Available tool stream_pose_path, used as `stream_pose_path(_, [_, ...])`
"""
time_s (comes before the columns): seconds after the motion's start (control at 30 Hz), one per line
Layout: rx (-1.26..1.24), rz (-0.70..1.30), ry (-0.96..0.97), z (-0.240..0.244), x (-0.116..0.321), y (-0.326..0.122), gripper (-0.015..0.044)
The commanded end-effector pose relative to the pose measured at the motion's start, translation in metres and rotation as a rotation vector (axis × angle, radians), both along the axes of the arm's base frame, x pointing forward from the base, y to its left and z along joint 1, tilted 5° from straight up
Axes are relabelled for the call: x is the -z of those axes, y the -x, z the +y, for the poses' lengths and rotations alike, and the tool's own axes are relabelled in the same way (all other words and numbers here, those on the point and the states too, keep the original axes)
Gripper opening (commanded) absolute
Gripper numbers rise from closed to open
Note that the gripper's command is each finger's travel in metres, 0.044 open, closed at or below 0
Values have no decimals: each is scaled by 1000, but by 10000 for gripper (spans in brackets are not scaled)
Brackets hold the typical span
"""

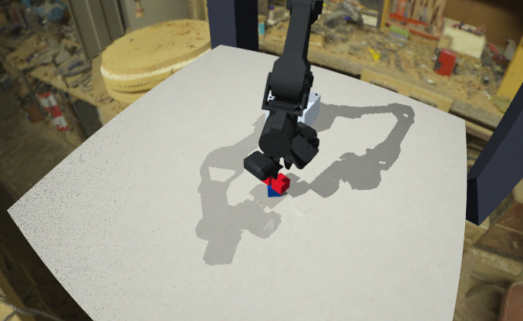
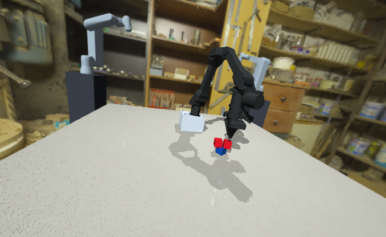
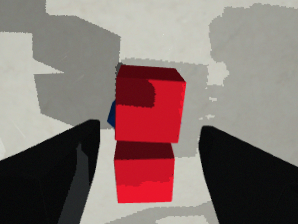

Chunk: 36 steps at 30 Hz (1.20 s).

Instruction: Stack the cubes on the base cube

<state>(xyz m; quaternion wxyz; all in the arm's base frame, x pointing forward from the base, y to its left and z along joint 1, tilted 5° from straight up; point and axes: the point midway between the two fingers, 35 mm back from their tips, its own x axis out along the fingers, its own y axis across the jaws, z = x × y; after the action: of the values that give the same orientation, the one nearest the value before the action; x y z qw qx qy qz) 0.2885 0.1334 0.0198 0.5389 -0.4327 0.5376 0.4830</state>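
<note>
The blue base cube [image 1: 274,192] [image 2: 220,151] [image 3: 112,116] stands on the table, mostly hidden under the two red cubes. One red cube [image 1: 281,184] [image 2: 227,144] [image 3: 150,117] rests on it, on the right in the top and exterior views. The other red cube [image 2: 217,142] [image 3: 145,181] sits beside it on the base, on the left in the exterior view. Both look about level. A narrow gap shows between them in the exterior view; its width is unclear. My gripper [image 2: 230,137] [image 3: 150,133] is open just above the right-hand cube, with its fingers apart on either side and space beside the cube.
The white arm base block [image 1: 311,109] [image 2: 192,123] stands on the table [image 1: 335,258] [image 2: 115,182] behind the cubes. Dark pillars [image 1: 503,147] [image 2: 84,95] stand beyond the table edges. The arm's shadows lie around the cubes.
</note>
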Motion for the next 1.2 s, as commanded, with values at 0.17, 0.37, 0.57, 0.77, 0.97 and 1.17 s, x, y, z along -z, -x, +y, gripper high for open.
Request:
stream_pose_path(0.17, [-4, -2, 0, -1, -18, -1, 205])
stream_pose_path(0.37, [-4, -2, 0, -2, -29, -2, 205])
stream_pose_path(0.57, [0, -2, -1, -2, -35, -2, 336])
stream_pose_path(0.77, [-1, -3, -10, 21, -36, 9, 400])
stream_pose_path(0.97, [2, 3, -9, 86, -46, 61, 400])
stream_pose_path(1.17, [2, 4, -9, 88, -46, 62, 400])
